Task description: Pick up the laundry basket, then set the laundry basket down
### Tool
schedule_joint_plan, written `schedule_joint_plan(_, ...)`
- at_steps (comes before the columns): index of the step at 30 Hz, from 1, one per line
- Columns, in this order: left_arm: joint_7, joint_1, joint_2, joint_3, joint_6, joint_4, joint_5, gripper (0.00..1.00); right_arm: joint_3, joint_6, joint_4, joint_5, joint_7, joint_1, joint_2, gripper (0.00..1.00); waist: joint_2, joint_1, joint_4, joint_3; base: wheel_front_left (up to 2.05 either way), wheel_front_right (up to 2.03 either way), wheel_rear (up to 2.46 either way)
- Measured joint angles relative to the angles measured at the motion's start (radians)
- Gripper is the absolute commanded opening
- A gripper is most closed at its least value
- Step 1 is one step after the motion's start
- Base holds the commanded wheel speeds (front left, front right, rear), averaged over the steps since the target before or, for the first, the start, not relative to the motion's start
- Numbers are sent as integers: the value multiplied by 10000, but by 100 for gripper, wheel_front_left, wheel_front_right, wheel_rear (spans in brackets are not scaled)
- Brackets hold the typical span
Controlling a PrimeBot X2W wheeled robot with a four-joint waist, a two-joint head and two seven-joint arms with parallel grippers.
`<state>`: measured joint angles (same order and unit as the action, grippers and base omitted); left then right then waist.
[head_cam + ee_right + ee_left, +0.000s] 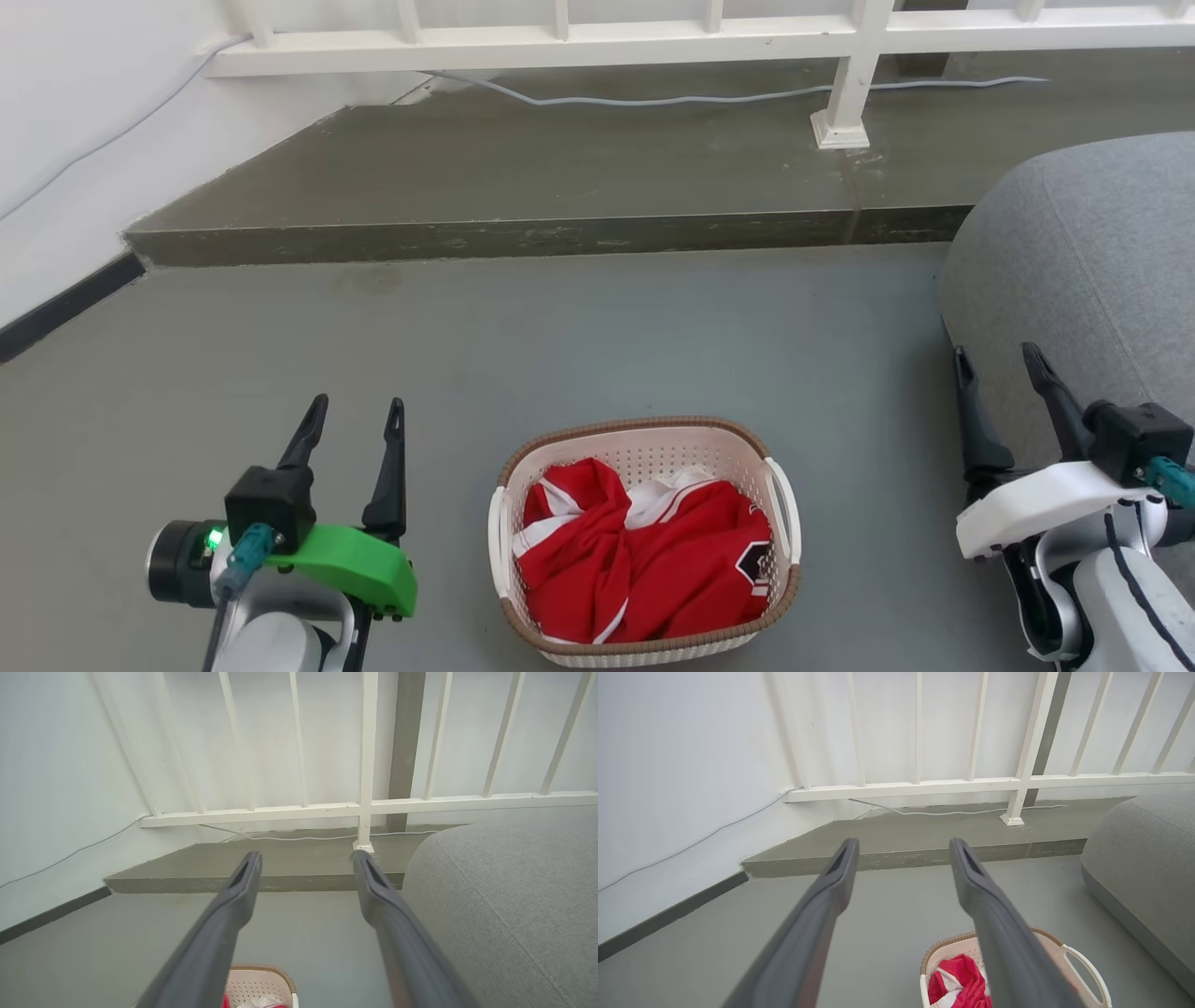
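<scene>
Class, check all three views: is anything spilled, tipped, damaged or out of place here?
Nothing stands out. The basket sits upright on the floor with red clothes crumpled inside. The left gripper and right gripper are open, apart from it. The one untidy thing is a loose cable trailing along the step.

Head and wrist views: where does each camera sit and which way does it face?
Head view: from the head, forward and down at the laundry basket on the floor; left gripper and right gripper flank it.
Left wrist view: along its own fingers toward the white railing.
Right wrist view: along its own fingers, same railing, grey cushion beside.
Both wrist views catch the basket's rim.
</scene>
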<state>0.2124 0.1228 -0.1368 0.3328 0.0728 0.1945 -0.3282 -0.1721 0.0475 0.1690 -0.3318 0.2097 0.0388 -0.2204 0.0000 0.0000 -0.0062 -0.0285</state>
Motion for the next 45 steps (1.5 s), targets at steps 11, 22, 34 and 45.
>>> schedule_joint_plan(11, 366, 17, 330, 144, 238, 240, 1016, 100, 13, 173, -65, 1035, 397, -30, 117, 100, 0, 0, 0, 32, 0, 0, 0)
schedule_joint_plan(22, 366, 28, 370, -94, 238, 439, 811, 100, 138, 123, -52, 949, 407, -70, 249, 100, 0, 0, -7, 43, 0, 0, 0)
schedule_joint_plan(34, 366, 203, 397, -96, 238, 548, 773, 100, 263, -36, -12, 949, 407, -70, 247, 100, 0, 0, 16, -6, 0, 0, 0)
schedule_joint_plan(45, 366, 236, 437, -79, 238, 577, 773, 100, 320, -125, 65, 949, 407, -72, 293, 100, 0, 0, 19, -98, 0, 0, 0)
